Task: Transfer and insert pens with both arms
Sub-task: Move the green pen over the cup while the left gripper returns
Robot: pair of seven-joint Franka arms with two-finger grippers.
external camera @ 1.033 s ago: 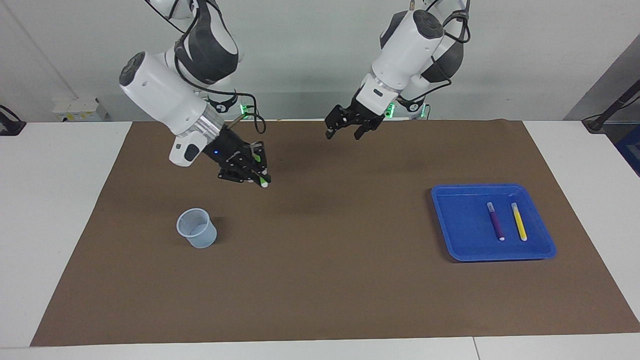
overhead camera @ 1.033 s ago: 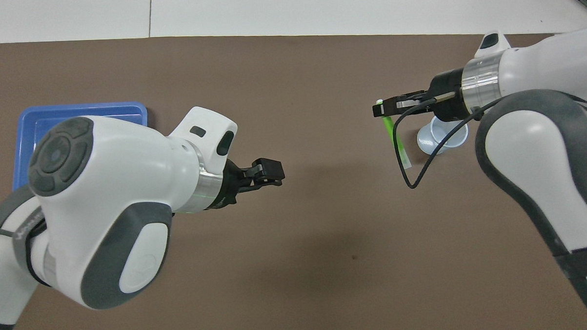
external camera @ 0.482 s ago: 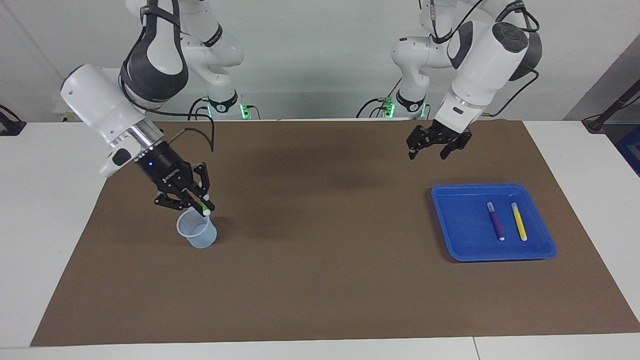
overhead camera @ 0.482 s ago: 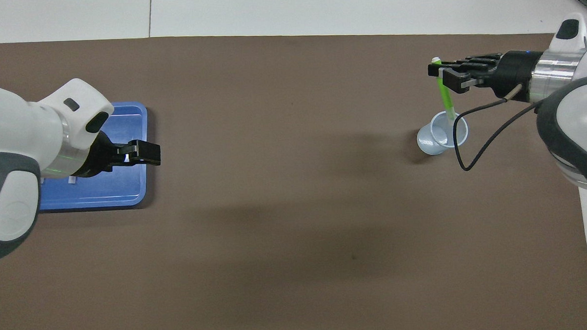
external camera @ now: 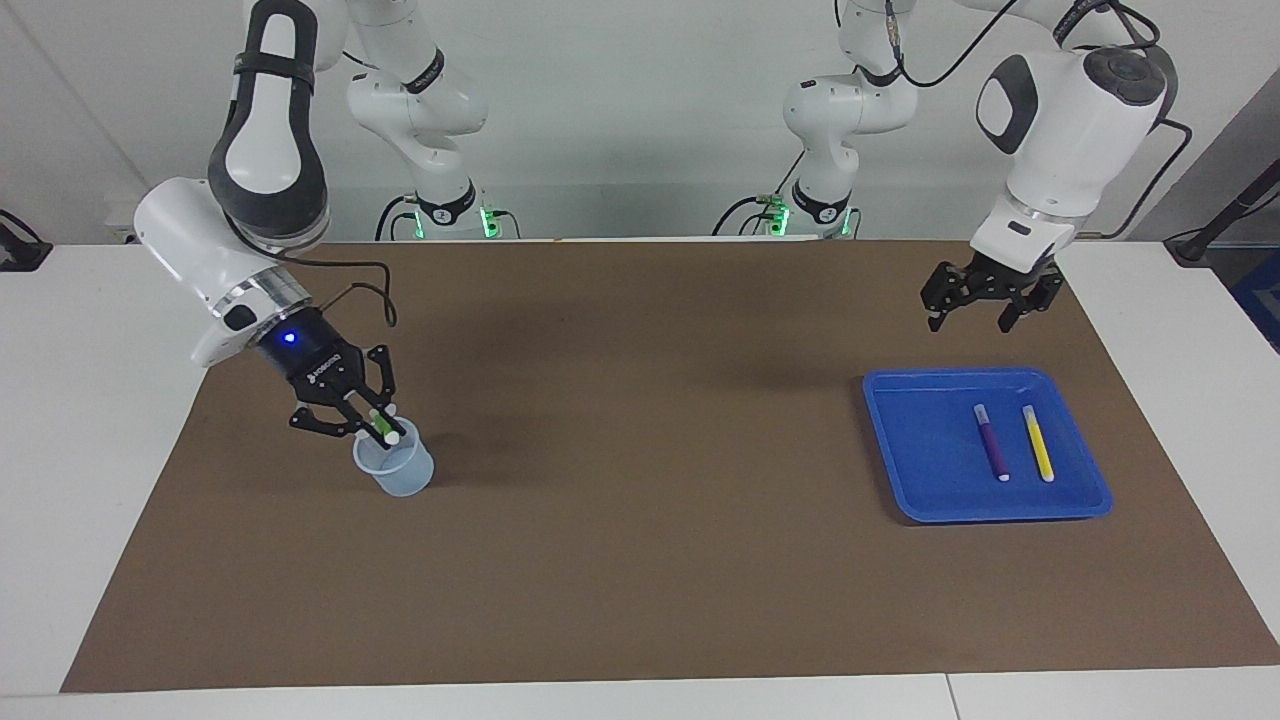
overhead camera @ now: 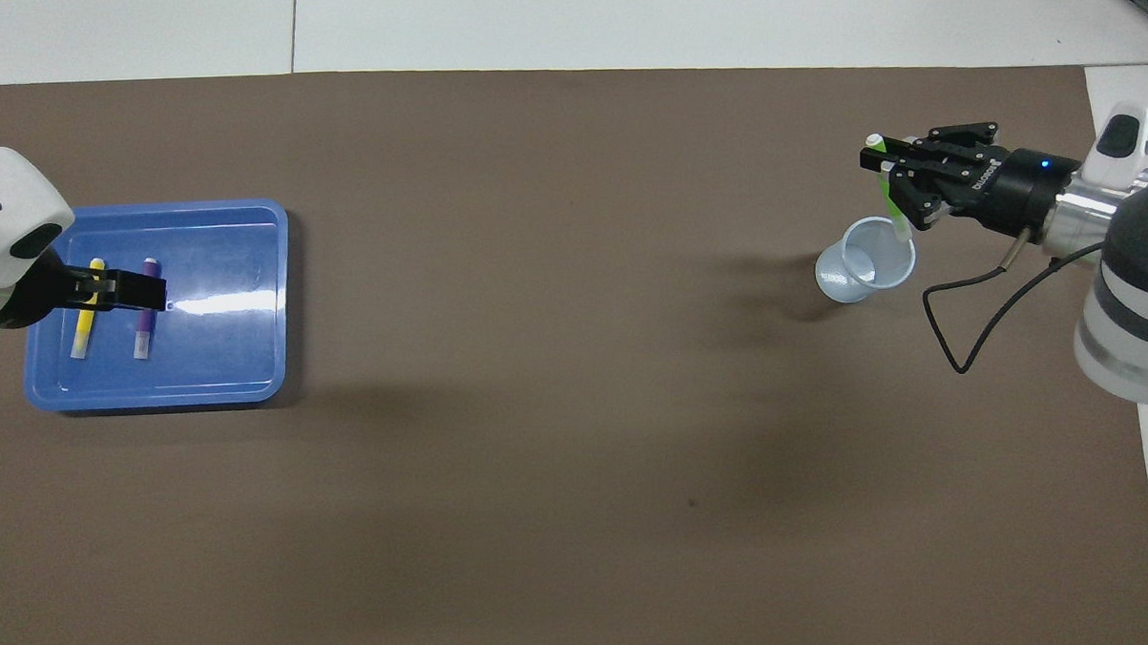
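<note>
Green pen (external camera: 382, 424) clamped in right tool (external camera: 374, 426), tilted over cup (external camera: 396, 467) rim at counter's 9 o'clock in the facing view, could catch the rim and tip it; left tool (external camera: 982, 313) wide above tray (external camera: 905, 440).

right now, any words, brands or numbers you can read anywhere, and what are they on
White lettering on the right gripper body: small, looks like ROBOTIQ.
Nothing readable on the green pen, the cup, the blue tray, the purple pen, the yellow pen or the left gripper.
</note>
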